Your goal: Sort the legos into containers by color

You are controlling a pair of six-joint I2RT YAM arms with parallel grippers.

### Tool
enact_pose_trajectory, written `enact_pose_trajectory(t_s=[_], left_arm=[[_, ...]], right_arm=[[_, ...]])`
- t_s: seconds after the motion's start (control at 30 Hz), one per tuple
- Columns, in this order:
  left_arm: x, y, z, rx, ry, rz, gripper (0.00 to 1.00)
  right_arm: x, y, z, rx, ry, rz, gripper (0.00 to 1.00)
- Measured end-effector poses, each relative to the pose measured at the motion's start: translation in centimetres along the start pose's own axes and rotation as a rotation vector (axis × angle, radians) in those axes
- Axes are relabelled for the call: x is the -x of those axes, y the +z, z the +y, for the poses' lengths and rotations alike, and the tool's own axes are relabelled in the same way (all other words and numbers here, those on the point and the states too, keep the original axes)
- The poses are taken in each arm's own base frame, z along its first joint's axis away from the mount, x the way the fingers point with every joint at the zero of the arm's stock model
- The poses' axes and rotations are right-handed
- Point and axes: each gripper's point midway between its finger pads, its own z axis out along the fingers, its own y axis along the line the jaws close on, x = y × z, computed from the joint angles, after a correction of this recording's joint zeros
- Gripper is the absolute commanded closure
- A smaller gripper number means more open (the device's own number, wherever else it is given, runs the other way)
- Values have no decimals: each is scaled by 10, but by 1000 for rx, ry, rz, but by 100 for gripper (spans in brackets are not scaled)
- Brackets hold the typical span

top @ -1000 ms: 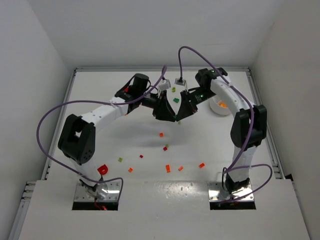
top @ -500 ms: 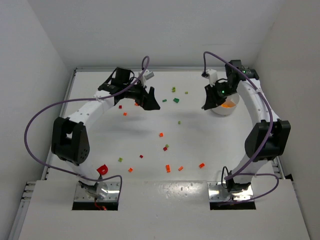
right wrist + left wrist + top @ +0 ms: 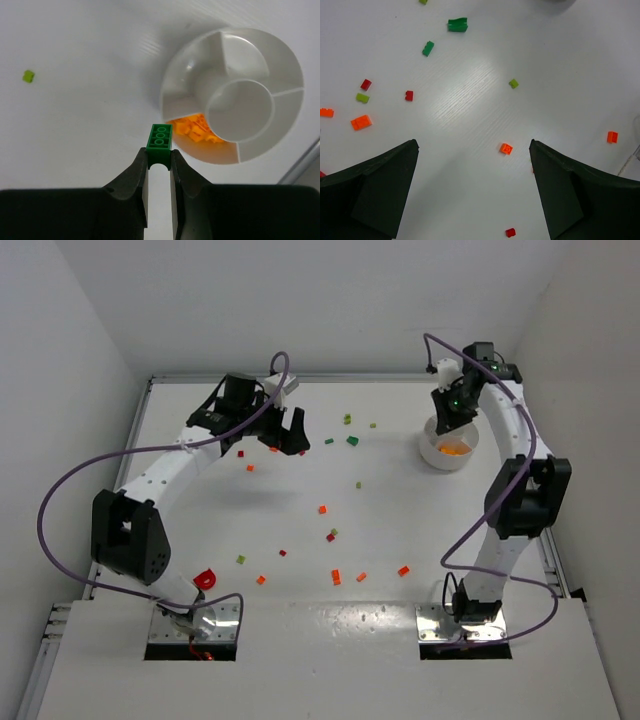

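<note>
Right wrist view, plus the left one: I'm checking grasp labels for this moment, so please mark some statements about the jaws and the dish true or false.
1. The right jaws are shut on a green brick. True.
2. One compartment of the dish holds orange bricks. True.
3. The dish's central well is full of red bricks. False: it is empty.
4. The left jaws grip an orange brick. False: they stand wide open, holding nothing.

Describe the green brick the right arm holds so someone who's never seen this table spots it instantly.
Find the round white dish at the far right of the table; the right gripper hangs beside it. Pinched in its jaws is a green brick. It alone is off the table: the other greens lie loose, and the dish holds orange bricks.
</note>
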Motion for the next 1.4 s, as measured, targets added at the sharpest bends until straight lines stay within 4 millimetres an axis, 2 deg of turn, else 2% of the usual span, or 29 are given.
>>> enact_pose_trajectory(t_s=[0.1, 0.13, 0.17, 0.27, 0.37, 0.43, 0.6, 0.73, 0.83, 0.9, 1.0, 1.13, 1.27, 1.4], left_arm=[[0, 0, 1, 3, -1, 1, 0], [-1, 0, 0, 2, -1, 2, 0], [-1, 0, 0, 2, -1, 2, 0], [-1, 0, 0, 0, -1, 2, 0], [-1, 1, 0, -2, -2, 5, 0], [-2, 3, 1, -3, -6, 11, 0], [-2, 11, 6, -1, -15, 26, 0], [-3, 17, 9, 2, -19, 35, 0], [-4, 18, 10, 3, -22, 42, 0], [-4, 20, 11, 3, -24, 45, 0], [-7, 23, 13, 5, -29, 55, 0], [-11, 32, 18, 7, -43, 78, 0], [-17, 41, 23, 12, -60, 102, 0], [-22, 54, 29, 12, -75, 110, 13]], right_arm=[[-6, -9, -31, -54, 71, -9, 100], [-8, -18, -52, -85, 109, -26, 100], [-8, -20, -57, -94, 117, -31, 100], [-20, -34, -97, -146, 180, -52, 100], [-37, -36, -118, -148, 210, -31, 100], [-44, -28, -120, -118, 214, -8, 100], [-55, 3, -111, -26, 208, 56, 100], [-55, 16, -112, 2, 203, 77, 100], [-50, 20, -118, -2, 196, 70, 90], [-49, 20, -119, -3, 193, 68, 78], [-49, 20, -119, -5, 191, 67, 68], [-46, 20, -121, -7, 188, 62, 62], [-43, 20, -119, 4, 188, 50, 62], [-37, 19, -112, 45, 195, 21, 62]])
